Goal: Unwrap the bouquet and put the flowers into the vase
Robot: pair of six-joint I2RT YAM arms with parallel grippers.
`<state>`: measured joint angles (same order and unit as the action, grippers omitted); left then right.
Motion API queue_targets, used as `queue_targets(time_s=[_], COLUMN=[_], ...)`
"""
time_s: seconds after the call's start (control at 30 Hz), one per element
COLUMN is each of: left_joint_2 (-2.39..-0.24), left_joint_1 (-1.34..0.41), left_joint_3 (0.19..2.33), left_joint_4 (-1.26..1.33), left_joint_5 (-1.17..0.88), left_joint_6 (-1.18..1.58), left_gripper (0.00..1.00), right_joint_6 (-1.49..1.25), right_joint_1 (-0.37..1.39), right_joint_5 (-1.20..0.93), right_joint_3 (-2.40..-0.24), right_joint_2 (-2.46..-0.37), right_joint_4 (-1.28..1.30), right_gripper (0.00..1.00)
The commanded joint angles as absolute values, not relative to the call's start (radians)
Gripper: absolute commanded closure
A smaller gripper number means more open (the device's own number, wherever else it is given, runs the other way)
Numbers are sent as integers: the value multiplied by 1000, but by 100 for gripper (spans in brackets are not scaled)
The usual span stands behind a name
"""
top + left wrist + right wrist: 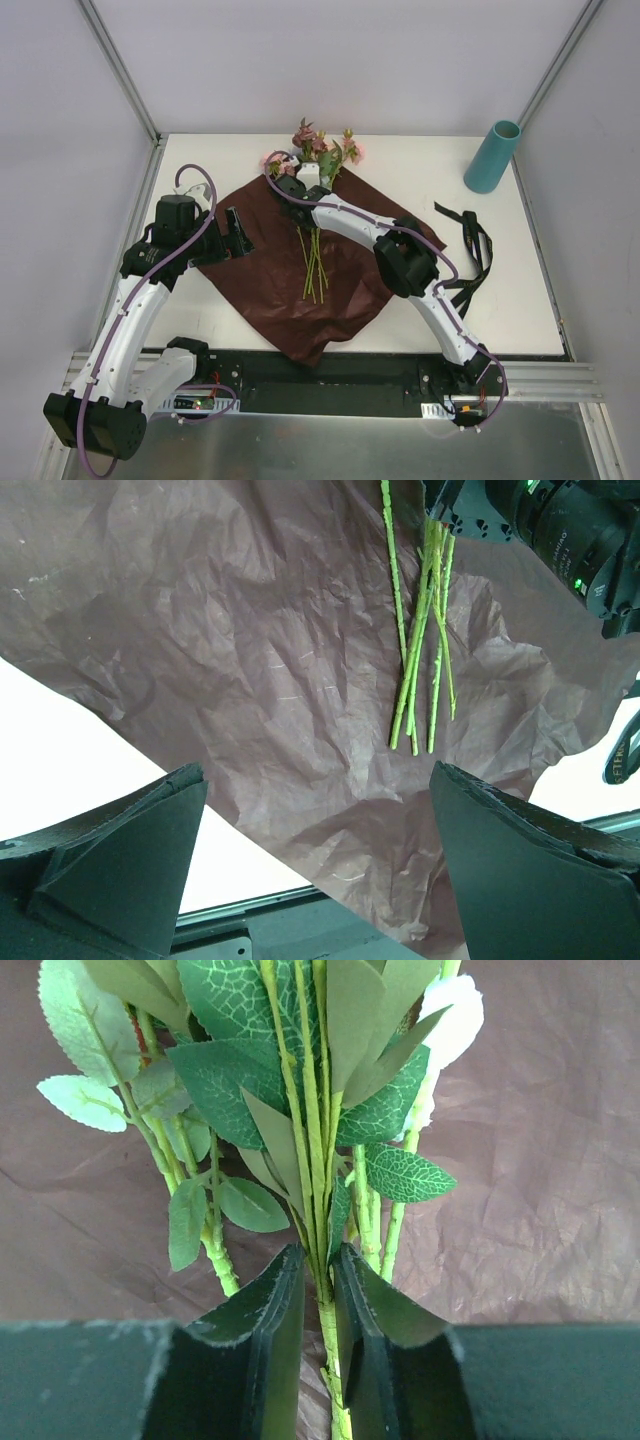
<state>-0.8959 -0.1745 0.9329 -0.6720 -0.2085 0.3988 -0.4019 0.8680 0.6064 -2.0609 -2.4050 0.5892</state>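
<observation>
Now, right gripper (318, 1260): pinching flowers (290, 1070) by stems
left gripper (318, 772): fingers spread above paper (200, 630), left side
vase (492, 157): far right corner

Maroon paper (262, 272), green-stemmed pink flowers (312, 143), teal vase (492, 157), black ribbon (476, 250)

There is one crumpled maroon paper sheet (260, 270), one tall teal cylindrical vase (492, 157) and one loose black ribbon (478, 250), all on a single white surface (500, 300). There is one bunch of artificial flowers (318, 145); its pink and mauve blooms overlap, and at least four can be made out from above. Its thin green stems (415, 650) show about five cut ends, crossed, so the count is unsure. Two robot arms are present, a left arm (140, 300) and a right arm (400, 260). The left fingers (130, 860) number two, the right fingers (270, 1340) two as well, four in all.
</observation>
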Motion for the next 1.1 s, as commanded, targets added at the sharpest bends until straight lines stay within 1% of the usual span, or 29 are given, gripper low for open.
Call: queue_targets(time_s=[0.0, 0.07, 0.1, 0.3, 0.4, 0.57, 0.73, 0.93, 1.0, 1.07], left_joint_2=[-896, -896, -896, -897, -900, -900, -897, -894, -893, -891], left_joint_1=[-160, -160, -160, -160, -158, -158, -158, -156, -156, -156], left_joint_3=[930, 931, 931, 931, 931, 931, 931, 931, 930, 930], left_joint_4=[-675, -675, -675, -675, -675, -676, -675, -675, -675, -675], left_joint_5=[-221, -221, -221, -222, -224, -221, -215, -213, -213, -213], left_joint_6=[387, 387, 387, 387, 387, 385, 385, 384, 383, 382], left_gripper=[1, 1, 1, 1, 1, 1, 1, 1, 1, 1], right_joint_6=[-388, -387, -388, -385, -374, -362, -357, -364, -376, -396], right_joint_1=[864, 862, 864, 867, 873, 873, 873, 874, 873, 864], right_joint_5=[644, 652, 656, 643, 628, 540, 474, 420, 419, 375], right_joint_3=[-2108, -2121, -2129, -2122, -2074, -1896, -1780, -1755, -1753, -1746], right_joint_2=[-2418, -2427, -2433, -2389, -2310, -2143, -2025, -1954, -1956, -1963], right_joint_4=[629, 641, 647, 631, 572, 361, 209, 156, 156, 143], right_gripper=[75, 75, 78, 100, 100, 100, 100, 100, 100, 100])
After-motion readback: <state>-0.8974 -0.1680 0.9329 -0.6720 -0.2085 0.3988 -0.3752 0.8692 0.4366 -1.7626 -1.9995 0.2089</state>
